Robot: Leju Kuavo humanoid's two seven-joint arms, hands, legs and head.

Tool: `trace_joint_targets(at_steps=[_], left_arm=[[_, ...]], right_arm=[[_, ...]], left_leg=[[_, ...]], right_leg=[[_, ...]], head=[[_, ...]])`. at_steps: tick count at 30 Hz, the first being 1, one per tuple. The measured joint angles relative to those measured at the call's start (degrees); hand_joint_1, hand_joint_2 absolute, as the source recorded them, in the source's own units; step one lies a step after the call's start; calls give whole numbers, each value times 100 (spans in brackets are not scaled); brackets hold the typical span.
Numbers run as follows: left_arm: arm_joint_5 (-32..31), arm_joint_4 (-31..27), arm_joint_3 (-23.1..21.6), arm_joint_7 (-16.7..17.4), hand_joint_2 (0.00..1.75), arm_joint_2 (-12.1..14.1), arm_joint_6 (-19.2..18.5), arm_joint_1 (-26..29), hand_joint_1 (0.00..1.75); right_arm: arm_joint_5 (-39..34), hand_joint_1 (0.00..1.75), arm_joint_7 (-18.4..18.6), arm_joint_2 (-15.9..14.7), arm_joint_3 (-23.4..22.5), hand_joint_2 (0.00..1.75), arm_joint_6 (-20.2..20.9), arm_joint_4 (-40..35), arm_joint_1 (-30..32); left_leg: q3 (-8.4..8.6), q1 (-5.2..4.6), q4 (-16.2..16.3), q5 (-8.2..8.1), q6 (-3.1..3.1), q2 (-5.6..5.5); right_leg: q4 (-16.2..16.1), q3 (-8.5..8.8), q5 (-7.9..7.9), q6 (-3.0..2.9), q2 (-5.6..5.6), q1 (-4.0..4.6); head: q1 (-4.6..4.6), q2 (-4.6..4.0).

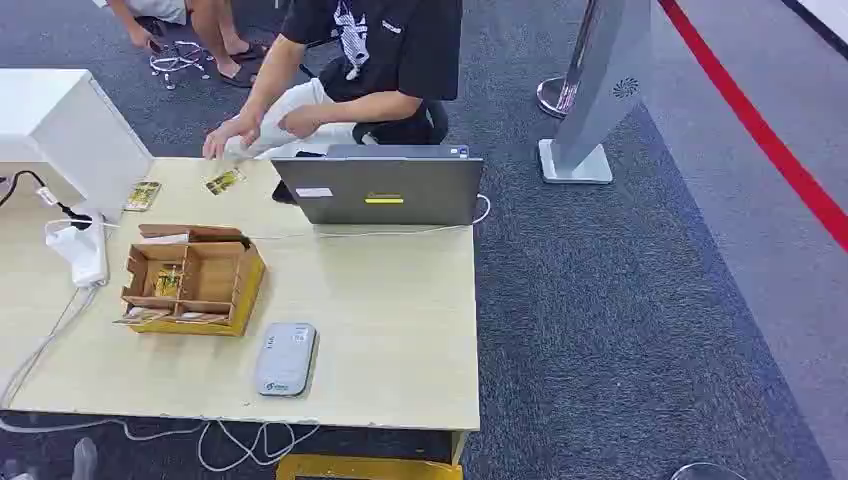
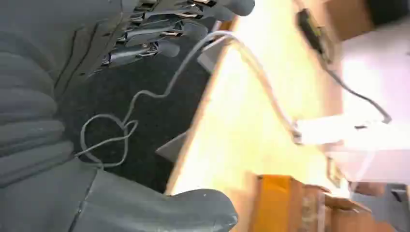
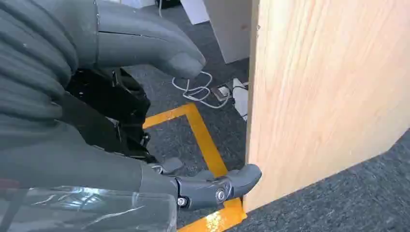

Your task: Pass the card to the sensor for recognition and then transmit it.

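Note:
A brown cardboard box [image 1: 195,280] with compartments stands on the left half of the wooden table [image 1: 390,320]; cards [image 1: 167,282] stand in one compartment. In front of it lies a flat grey sensor device [image 1: 285,358]. Two more cards [image 1: 143,195] [image 1: 224,182] lie at the table's far edge, near a seated person's hand [image 1: 228,135]. My left hand [image 2: 58,121] hangs below the table edge [image 2: 232,125], fingers [image 2: 159,34] apart, holding nothing. My right hand [image 3: 72,164] hovers beside the table's wooden panel [image 3: 329,87], thumb and fingers apart, empty.
A grey laptop [image 1: 385,185] sits at the far edge before the person. A white power strip [image 1: 80,250] and cables lie at the left, beside a white block [image 1: 70,120]. Cables [image 1: 240,440] dangle off the front edge. A kiosk stand [image 1: 590,100] rises at the back right.

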Motion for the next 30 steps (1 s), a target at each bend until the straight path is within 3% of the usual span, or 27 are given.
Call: trace_joint_targets(at_steps=[7,16,25,30], left_arm=[[-647,-1045,-649,-173,175,-83,356,355,0],[-2403,-1575,-1306,-133,175,-20,906,432,0],[-3862,-1593,-1891,422,175,667,1274,229,0],[-4706,-1477,-2285,807,175,1177,1425,-67,0]], right_arm=[[46,0,-63,31,-181,175,22,0,11],[148,0,-44,31,-225,175,92,0,-19],[254,0,57,31,-225,175,96,0,-117],[334,0,118,31,-225,175,101,0,-182]], left_leg=[[-1,0,0,0,0,0],[1,0,0,1,0,0],[4,1,0,1,-1,1],[5,1,0,4,-4,2]], right_leg=[[0,-1,0,0,-1,0],[0,1,1,0,0,0],[2,-1,1,0,1,1],[2,0,4,-2,2,0]], head=[[0,0],[2,0],[0,0],[0,0]])
